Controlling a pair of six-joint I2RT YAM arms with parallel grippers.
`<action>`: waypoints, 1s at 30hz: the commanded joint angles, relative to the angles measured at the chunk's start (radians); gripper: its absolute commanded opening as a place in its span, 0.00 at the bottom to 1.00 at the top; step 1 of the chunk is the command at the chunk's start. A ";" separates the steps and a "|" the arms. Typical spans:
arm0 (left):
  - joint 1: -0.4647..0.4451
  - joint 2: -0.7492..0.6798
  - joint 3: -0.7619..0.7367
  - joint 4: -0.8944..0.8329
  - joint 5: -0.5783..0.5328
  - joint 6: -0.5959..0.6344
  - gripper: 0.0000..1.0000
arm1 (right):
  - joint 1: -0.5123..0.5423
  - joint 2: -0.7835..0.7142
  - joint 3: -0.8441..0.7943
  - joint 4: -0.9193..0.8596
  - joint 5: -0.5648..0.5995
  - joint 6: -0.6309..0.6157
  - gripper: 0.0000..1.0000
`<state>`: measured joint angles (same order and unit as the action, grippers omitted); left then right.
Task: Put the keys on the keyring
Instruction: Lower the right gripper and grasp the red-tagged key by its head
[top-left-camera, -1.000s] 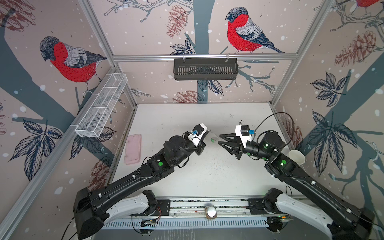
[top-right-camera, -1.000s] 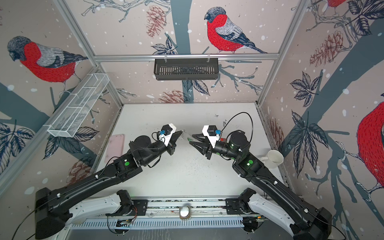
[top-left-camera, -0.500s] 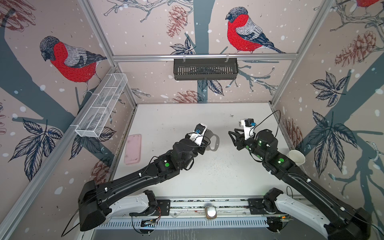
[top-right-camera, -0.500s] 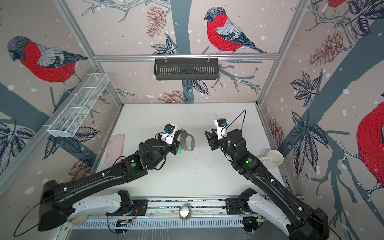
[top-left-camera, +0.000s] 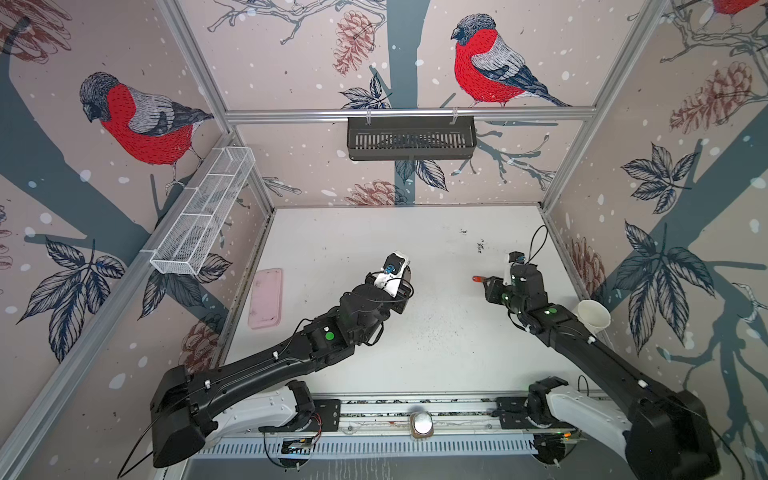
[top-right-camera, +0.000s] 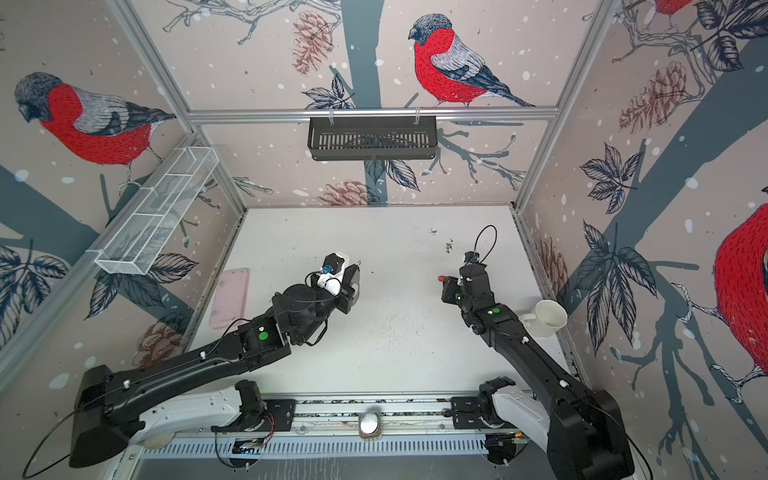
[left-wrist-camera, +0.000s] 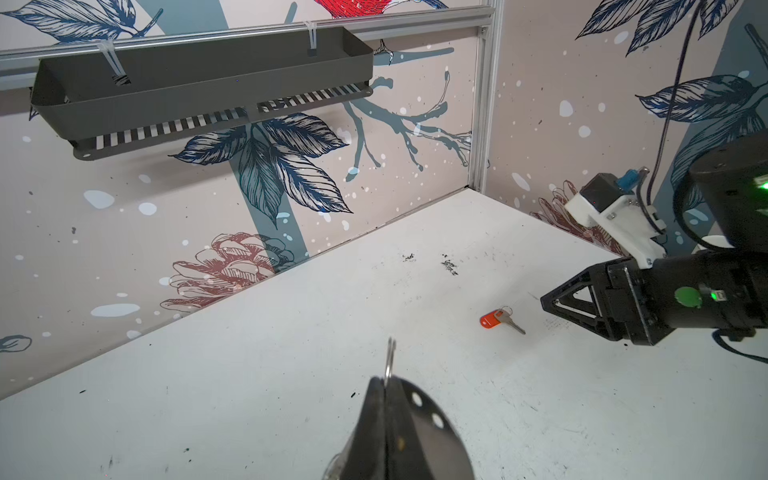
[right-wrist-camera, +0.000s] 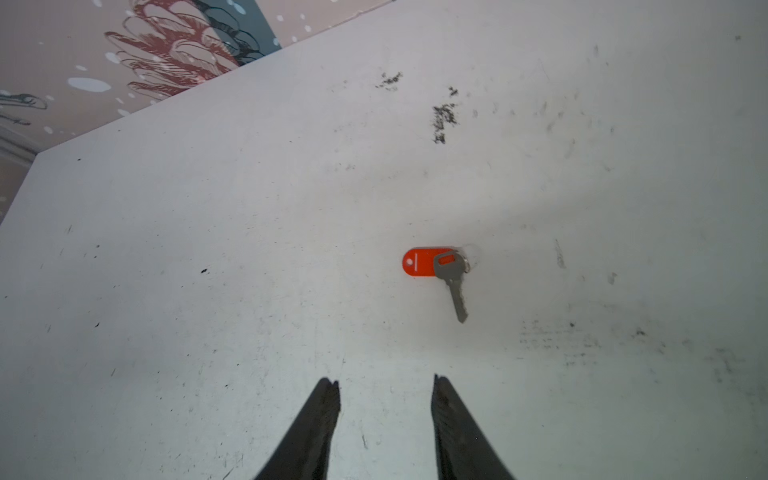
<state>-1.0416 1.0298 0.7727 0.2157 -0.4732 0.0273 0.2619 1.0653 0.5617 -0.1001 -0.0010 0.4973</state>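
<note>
Right hand (right-wrist-camera: 384, 380), jaws apart, hovers near the red-tagged key (right-wrist-camera: 448, 270)

A white worktop (top-left-camera: 436, 353) fills the floor of the cell, scuffed, with dark smudges (right-wrist-camera: 444, 120) toward its far right. A flat pink case (top-left-camera: 266, 297) lies along the left edge. A white cup (top-left-camera: 593, 318) sits at the right edge, upright near the wall. On the far wall a dark slatted basket (top-left-camera: 411, 137) hangs from an aluminium rail (top-left-camera: 291, 115). A white mesh tray (top-left-camera: 203, 212) is fixed to the left wall. The walls carry wallpaper with red-breasted birds (top-left-camera: 486, 68), pine cones and leaves.
</note>
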 joint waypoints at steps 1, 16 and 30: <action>-0.001 -0.004 -0.001 0.069 -0.004 0.003 0.00 | -0.062 0.051 0.003 0.021 -0.089 0.007 0.39; 0.000 -0.004 -0.013 0.067 0.004 -0.007 0.00 | -0.164 0.372 0.118 0.105 -0.136 -0.101 0.28; 0.000 -0.026 -0.028 0.064 0.005 -0.007 0.00 | -0.170 0.575 0.204 0.150 -0.122 -0.136 0.27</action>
<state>-1.0428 1.0103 0.7475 0.2260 -0.4709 0.0265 0.0929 1.6241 0.7551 0.0135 -0.1299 0.3672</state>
